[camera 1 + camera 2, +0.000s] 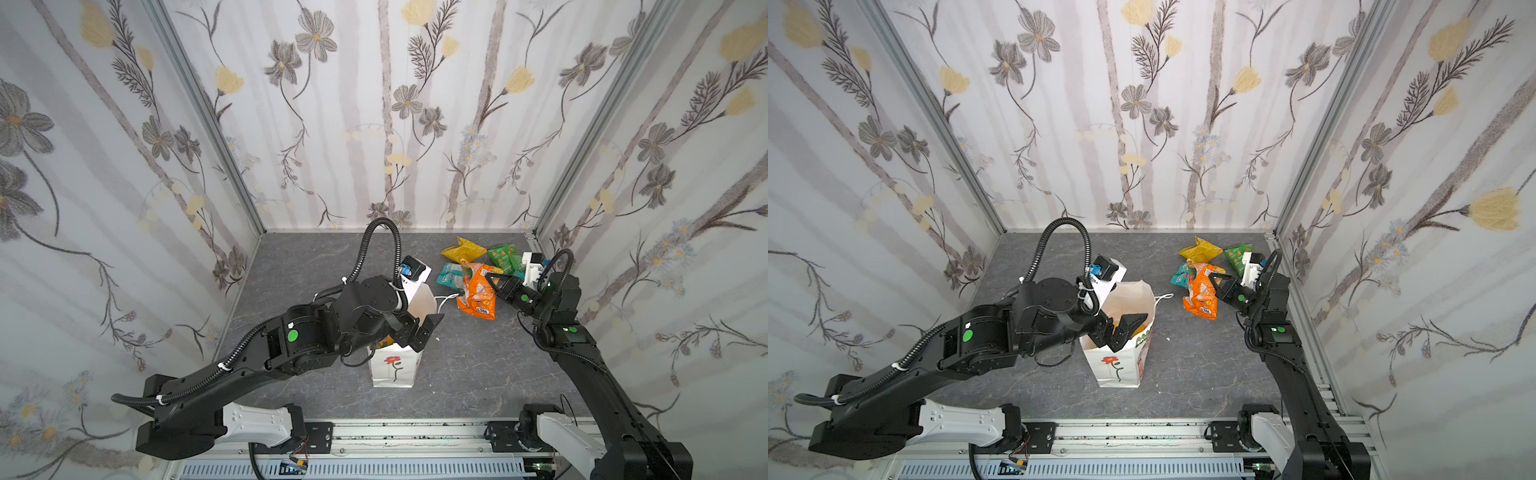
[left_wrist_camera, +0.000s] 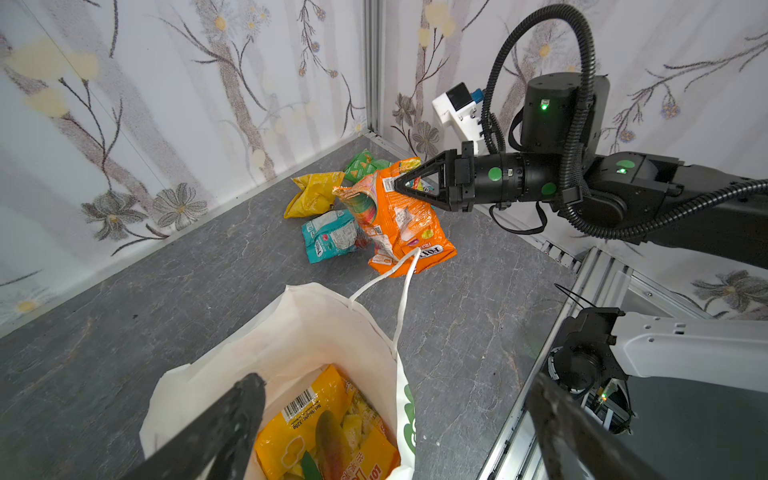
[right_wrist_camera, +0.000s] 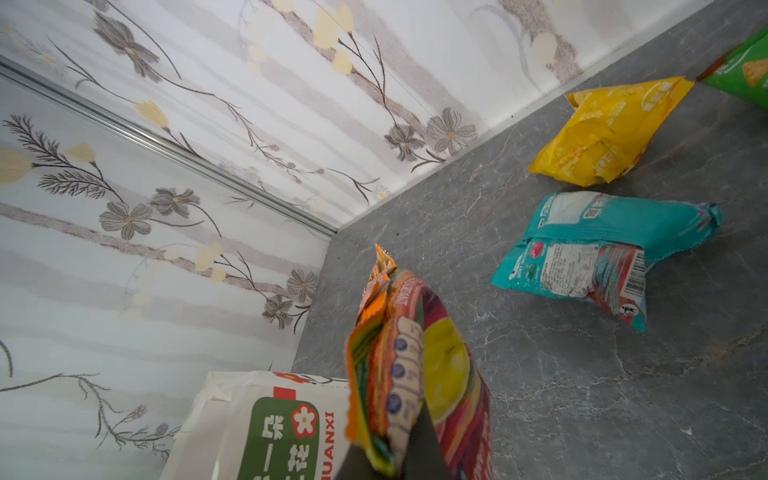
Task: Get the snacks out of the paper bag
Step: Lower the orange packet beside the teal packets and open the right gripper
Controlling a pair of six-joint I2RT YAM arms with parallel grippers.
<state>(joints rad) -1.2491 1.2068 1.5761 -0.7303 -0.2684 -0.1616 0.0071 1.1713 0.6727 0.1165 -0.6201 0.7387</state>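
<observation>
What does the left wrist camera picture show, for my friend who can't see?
The open left gripper hovers over the white paper bag, with a yellow-orange packet inside. Beyond, the right gripper pinches an orange packet beside a yellow packet, green packet and teal packet on the grey table.

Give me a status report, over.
Left gripper open over paper bag mouth. Right gripper shut on orange packet. One yellow-orange packet in bag. Cord handle hangs outside, not blocking.
</observation>
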